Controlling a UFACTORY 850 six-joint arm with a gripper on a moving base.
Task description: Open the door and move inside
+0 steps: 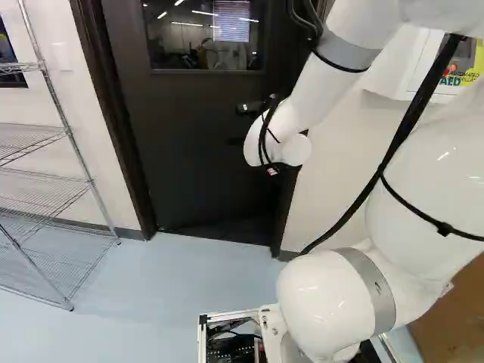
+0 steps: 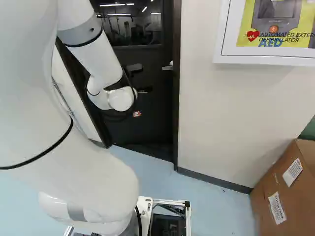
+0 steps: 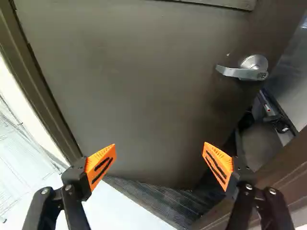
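Observation:
Beyond the arm, the gripper (image 2: 140, 78) points at the dark door (image 2: 147, 115), partly hidden behind the wrist. In the wrist view the gripper (image 3: 159, 160) stands open, its orange pads wide apart with nothing between them. The door (image 3: 134, 91) is ajar: past its handle-side edge a gap shows the room behind. Its silver lever handle (image 3: 242, 72) lies ahead of the gripper, off toward that gap, and no finger touches it. The handle (image 2: 169, 67) also shows near the frame in the right base view.
The door frame (image 2: 176, 103) borders the opening, with a dark threshold (image 3: 168, 199) below. A wire shelf (image 1: 83, 181) stands at the left of the left base view. In the right base view, a white wall cabinet (image 2: 263, 56) hangs right of the door above a cardboard box (image 2: 285, 196).

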